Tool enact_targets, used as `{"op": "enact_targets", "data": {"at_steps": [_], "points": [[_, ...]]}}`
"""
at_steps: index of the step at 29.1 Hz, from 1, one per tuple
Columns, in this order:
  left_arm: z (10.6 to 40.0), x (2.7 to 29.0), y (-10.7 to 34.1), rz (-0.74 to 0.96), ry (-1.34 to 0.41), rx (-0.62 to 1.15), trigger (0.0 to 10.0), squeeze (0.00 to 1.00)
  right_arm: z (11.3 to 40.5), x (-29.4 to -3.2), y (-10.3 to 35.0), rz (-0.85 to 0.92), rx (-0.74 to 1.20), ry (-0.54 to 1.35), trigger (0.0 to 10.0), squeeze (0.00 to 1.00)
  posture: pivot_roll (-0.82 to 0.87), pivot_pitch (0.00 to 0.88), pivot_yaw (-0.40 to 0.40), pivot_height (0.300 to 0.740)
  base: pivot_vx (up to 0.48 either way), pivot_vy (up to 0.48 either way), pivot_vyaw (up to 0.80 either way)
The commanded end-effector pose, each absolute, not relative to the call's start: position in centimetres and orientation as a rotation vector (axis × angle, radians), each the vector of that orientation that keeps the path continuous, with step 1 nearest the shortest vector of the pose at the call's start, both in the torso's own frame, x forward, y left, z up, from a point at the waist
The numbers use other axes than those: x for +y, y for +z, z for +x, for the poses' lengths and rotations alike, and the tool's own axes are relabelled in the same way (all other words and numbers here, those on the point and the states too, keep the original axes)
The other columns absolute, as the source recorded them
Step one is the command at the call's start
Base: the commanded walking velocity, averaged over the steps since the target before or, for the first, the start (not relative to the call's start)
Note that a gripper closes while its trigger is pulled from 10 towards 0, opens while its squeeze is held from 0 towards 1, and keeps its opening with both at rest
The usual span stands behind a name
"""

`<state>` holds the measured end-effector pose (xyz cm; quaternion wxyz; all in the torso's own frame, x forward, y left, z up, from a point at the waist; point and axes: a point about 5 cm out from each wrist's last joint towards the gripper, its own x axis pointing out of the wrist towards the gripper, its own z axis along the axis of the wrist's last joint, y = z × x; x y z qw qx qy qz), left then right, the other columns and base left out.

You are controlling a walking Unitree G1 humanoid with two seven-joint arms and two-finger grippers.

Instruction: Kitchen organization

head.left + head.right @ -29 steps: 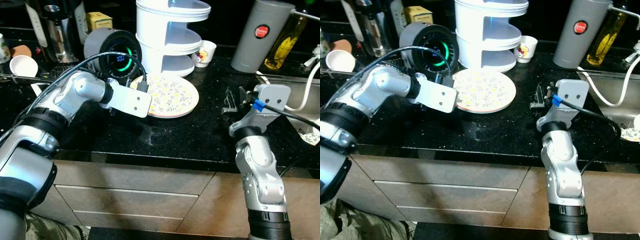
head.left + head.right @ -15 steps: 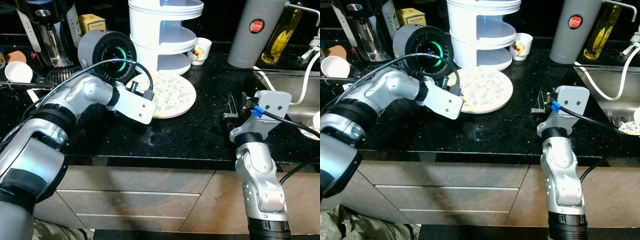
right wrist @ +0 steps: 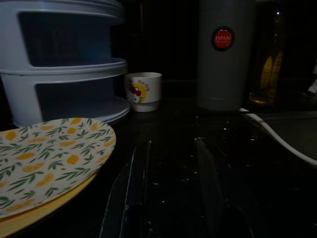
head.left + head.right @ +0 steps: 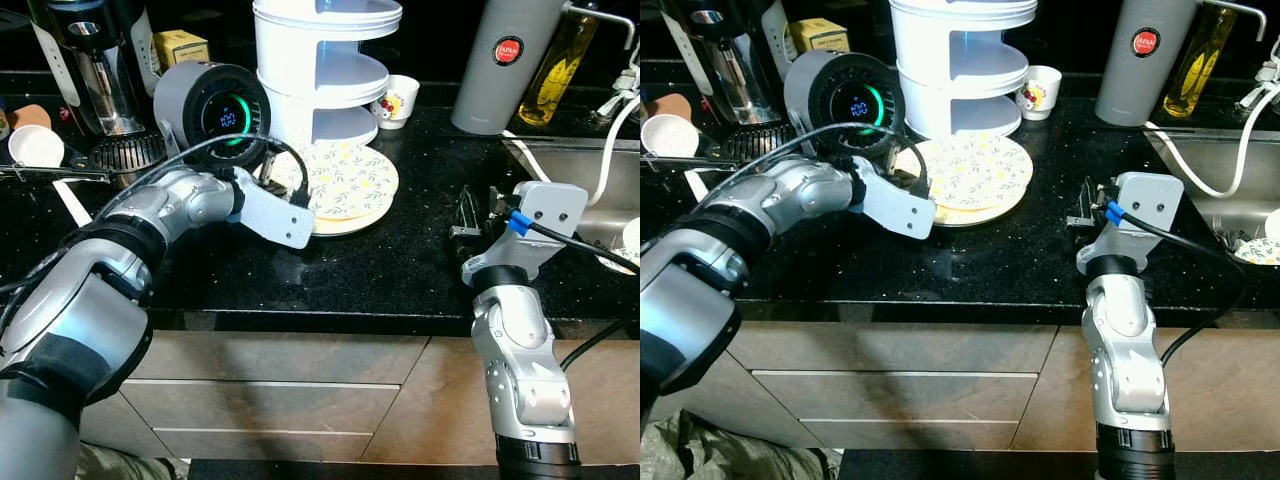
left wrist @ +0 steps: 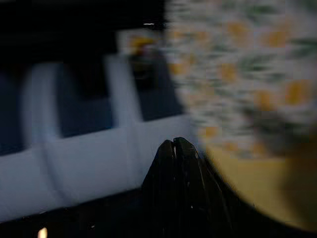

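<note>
Black speckled kitchen surface [image 4: 380, 270], left claw working at the floral plate.

The floral plate [image 4: 345, 180] lies at 12 o'clock of centre, atop a yellow plate [image 4: 335, 226], just before the white tiered rack [image 4: 325, 70]. The left claw [image 5: 174, 148], fingers pressed together, is at the plates' 9 o'clock edge, seemingly starting a lift; next it likely needs a grip on the rim. The right claw [image 3: 171, 188], fingers spread, hovers at 3 o'clock. A sink [image 4: 590, 180] sits at 3 o'clock, a grey flask [image 4: 500, 60] at 1, a coffee machine [image 4: 85, 60] at 10.
</note>
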<state>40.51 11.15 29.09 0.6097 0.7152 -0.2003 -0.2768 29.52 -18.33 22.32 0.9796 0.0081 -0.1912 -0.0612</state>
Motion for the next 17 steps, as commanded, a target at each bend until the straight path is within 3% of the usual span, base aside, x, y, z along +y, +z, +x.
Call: {"op": "enact_targets", "data": {"at_steps": [1,4,5,6,7,8,9,17], "points": [[40.4,11.7,30.4,1.627,-0.595,-0.517,0.0,0.00,29.5,-18.4,22.5,0.022,-0.389,-0.135,10.0,0.00,0.05,0.045,0.031,0.740,0.000,0.000,0.00],[40.2,12.2,31.0,1.609,-0.629,-0.506,0.0,0.00,29.6,-18.3,22.5,0.026,-0.389,-0.129,10.0,0.00,0.06,0.043,0.028,0.740,0.000,0.000,0.00],[40.2,12.4,30.5,1.585,-0.678,-0.446,10.0,0.00,29.7,-18.2,22.5,0.027,-0.389,-0.128,10.0,0.00,0.06,0.043,0.028,0.740,0.000,0.000,0.00],[40.2,12.6,30.1,1.565,-0.714,-0.406,10.0,0.00,29.7,-18.2,22.5,0.028,-0.390,-0.127,10.0,0.00,0.06,0.043,0.028,0.740,0.000,0.000,0.00],[40.1,12.7,29.6,1.552,-0.772,-0.358,10.0,0.07,29.7,-18.1,22.5,0.028,-0.390,-0.126,10.0,0.00,0.06,0.040,0.030,0.740,0.000,0.000,0.00],[39.9,12.8,28.9,1.565,-0.829,-0.316,10.0,0.44,29.8,-18.1,22.5,0.029,-0.390,-0.125,10.0,0.00,0.06,0.040,0.030,0.740,0.000,0.000,0.00],[39.8,12.9,28.4,1.592,-0.869,-0.286,10.0,1.00,29.8,-18.1,22.5,0.029,-0.390,-0.125,10.0,0.00,0.06,0.035,0.032,0.740,0.000,0.000,0.00],[39.8,12.4,26.0,1.711,-0.971,-0.175,10.0,1.00,30.0,-18.1,22.6,0.029,-0.396,-0.128,10.0,0.00,0.05,0.022,0.035,0.740,0.000,0.000,0.00]]}}
